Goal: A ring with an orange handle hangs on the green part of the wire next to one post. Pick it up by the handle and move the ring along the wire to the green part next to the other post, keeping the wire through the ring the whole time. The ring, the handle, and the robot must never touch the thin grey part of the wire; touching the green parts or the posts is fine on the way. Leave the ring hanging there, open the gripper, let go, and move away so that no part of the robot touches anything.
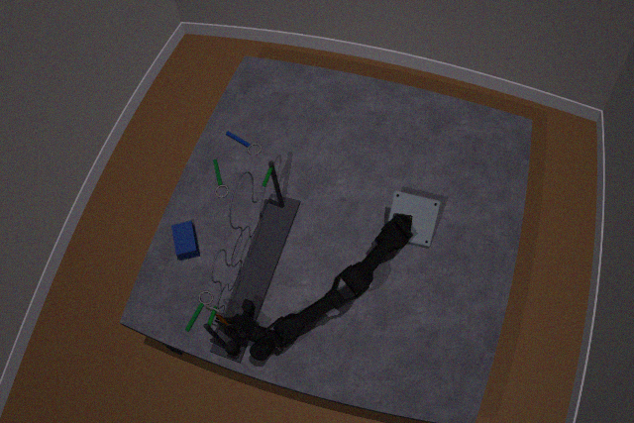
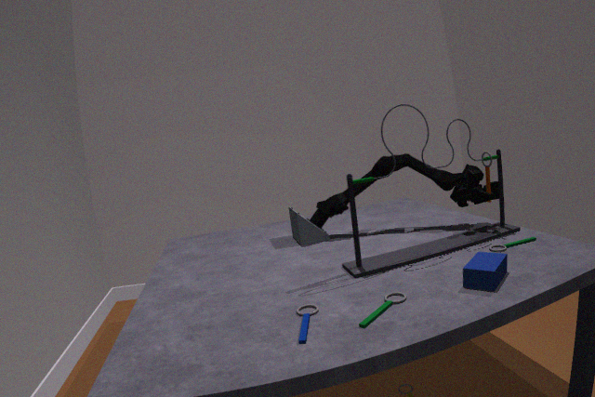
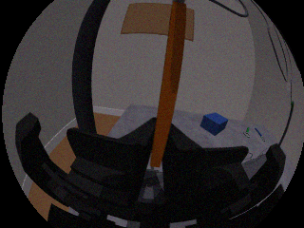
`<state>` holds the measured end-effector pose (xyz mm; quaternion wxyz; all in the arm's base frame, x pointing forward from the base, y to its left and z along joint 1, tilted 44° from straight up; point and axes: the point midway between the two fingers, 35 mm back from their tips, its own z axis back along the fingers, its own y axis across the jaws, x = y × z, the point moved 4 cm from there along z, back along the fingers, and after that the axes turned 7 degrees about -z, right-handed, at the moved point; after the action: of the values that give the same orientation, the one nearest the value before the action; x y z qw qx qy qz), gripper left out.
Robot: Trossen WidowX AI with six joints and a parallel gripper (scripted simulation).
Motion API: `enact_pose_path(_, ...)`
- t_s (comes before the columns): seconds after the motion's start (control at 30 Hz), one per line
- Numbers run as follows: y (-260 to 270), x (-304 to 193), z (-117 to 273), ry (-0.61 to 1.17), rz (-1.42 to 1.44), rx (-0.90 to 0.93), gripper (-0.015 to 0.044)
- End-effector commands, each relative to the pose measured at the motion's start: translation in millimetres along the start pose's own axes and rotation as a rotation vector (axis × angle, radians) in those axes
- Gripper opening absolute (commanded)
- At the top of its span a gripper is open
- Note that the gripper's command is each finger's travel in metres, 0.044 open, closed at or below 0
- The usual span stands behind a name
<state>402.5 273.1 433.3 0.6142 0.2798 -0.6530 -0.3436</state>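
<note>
The landmark is the dark upright post (image 1: 216, 337) (image 2: 500, 188) (image 3: 84, 71) at the gripper's end of the long grey base plate (image 1: 265, 260) (image 2: 417, 250). Just beside this post, the small pale metal ring (image 2: 486, 159) hangs around the green sleeve of the wire (image 1: 212, 317) (image 2: 492, 157). Its straight orange handle (image 1: 222, 319) (image 2: 488, 178) (image 3: 171, 81) points downward below the sleeve, near the post. The black parallel-jaw gripper (image 2: 489, 189) (image 3: 159, 122) is clenched on the lower part of that handle. Whether the ring touches the sleeve cannot be told.

Judgement of the step in hand: the grip appears secured and the carry along the wire is due to begin. The ring should first be centred about the sleeve by a small, slow lift, then led away from the post, its plane kept square to the wire. The thin grey wire (image 2: 404, 104) rises in a narrow loop nearer the post and a larger loop farther from it; the wrist should turn with each bend. The gripper fingers also require clearance from the grey section. The destination is the green sleeve (image 1: 266, 176) (image 2: 363, 180) at the far post (image 1: 276, 183) (image 2: 354, 224), well apart from the landmark post.
</note>
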Motion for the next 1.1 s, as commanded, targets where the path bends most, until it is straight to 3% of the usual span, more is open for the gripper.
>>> enact_pose_path(0.0, -2, 3, 4, 0.028, -0.005, -0.001, -0.0150)
enact_pose_path(0.9, -29, 40, 54, 0.491, 0.049, -0.074, -0.0150)
enact_pose_path(1.07, -39, 43, 56, 0.505, 0.096, -0.090, -0.0150)
